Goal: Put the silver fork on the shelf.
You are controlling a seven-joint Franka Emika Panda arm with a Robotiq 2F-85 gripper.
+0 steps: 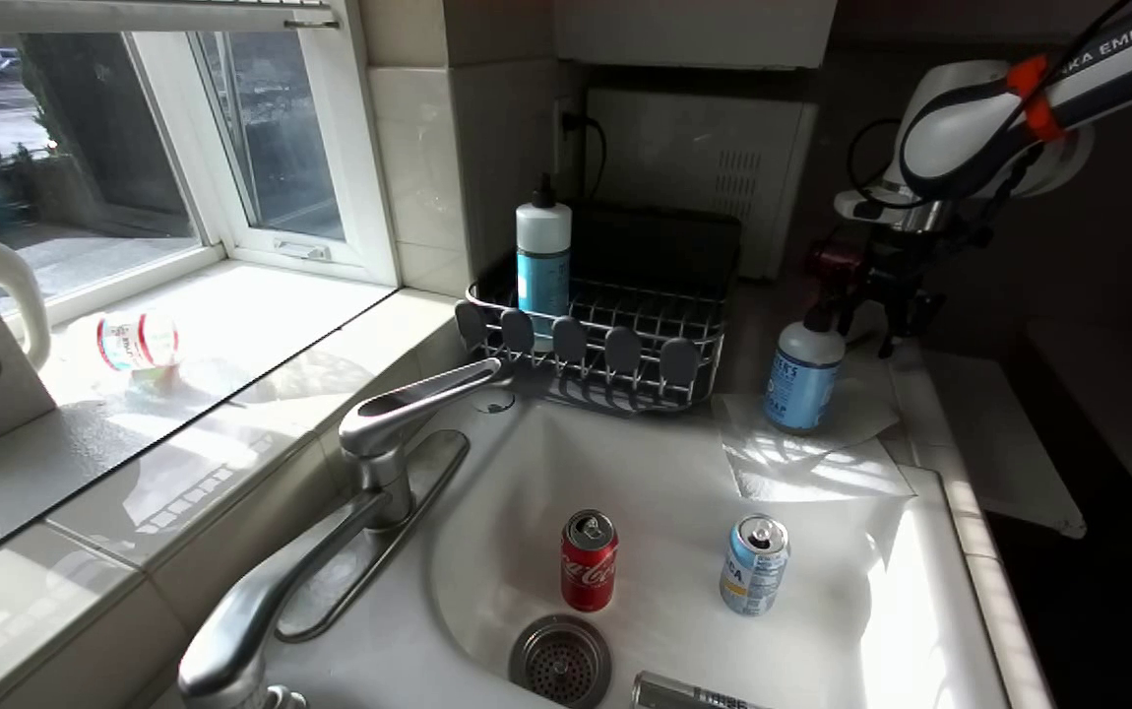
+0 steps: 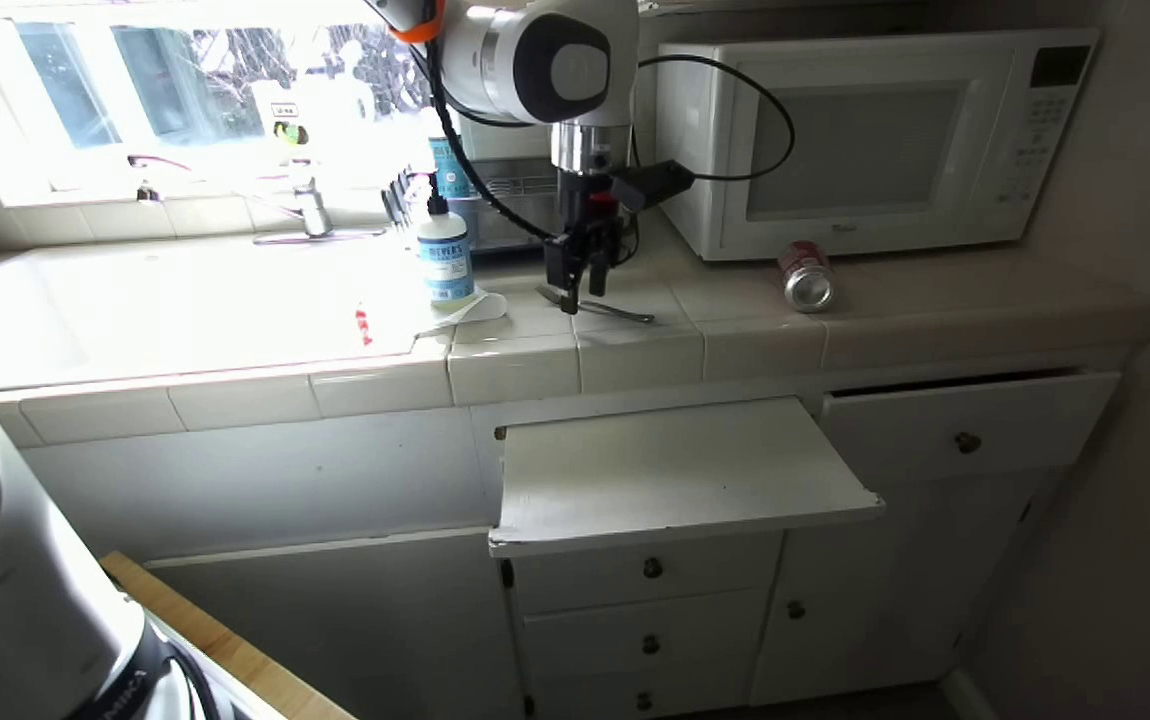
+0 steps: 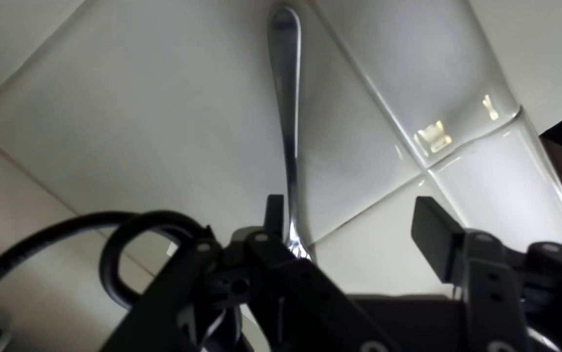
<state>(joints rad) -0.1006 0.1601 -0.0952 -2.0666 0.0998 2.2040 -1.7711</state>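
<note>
- The gripper (image 3: 352,226) is held low over the tiled counter (image 2: 730,288), its jaws spread well apart.
- The silver fork (image 3: 288,98) is laid on the counter tiles beneath the jaws; in the wrist view its neck is seen in the gap, much nearer to one jaw than to its partner.
- The handle is pointed away from the jaws, and the tined end is partly hidden by them in that view.
- Whether the fork is touched by the nearer jaw cannot be told.
- The shelf (image 2: 675,480), a white pulled-out board, is set below the counter edge, lower than the jaws and apart from the fork.
- Near the jaws, toward the sink (image 1: 645,453), a soap bottle (image 2: 446,255) is stood upright.
- On the opposite side of the jaws, a red can (image 2: 807,278) is tipped over before the microwave (image 2: 855,150).
</note>
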